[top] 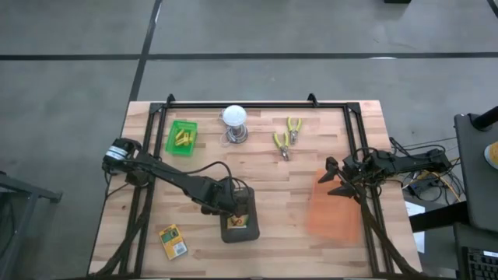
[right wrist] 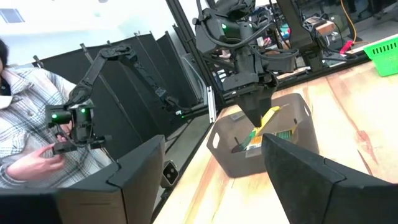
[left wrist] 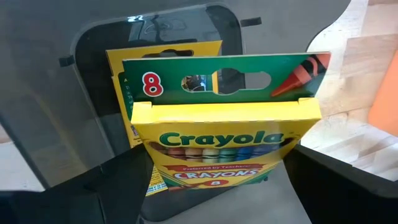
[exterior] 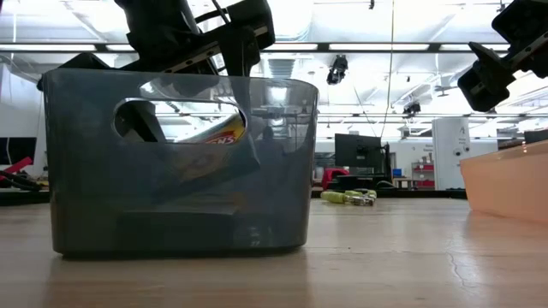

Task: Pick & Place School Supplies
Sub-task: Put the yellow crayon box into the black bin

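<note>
One "Crayola Crayons 8" box [left wrist: 225,149] in left tool [left wrist: 217,186].

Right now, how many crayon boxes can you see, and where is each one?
3. One crayon box is held by the left gripper over the grey bin; a second box lies inside it; a third box is on the table. Others may be hidden.

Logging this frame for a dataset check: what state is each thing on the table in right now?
Left gripper: shut on a crayon box, over the grey bin.
Held crayon box: upright, partly inside the bin.
Second crayon box: in the bin, behind the held one.
Third crayon box: flat on the table.
Grey bin: upright, open-topped.
Green tray: holds yellow pieces.
Right gripper: open, empty, above the orange bin.
</note>
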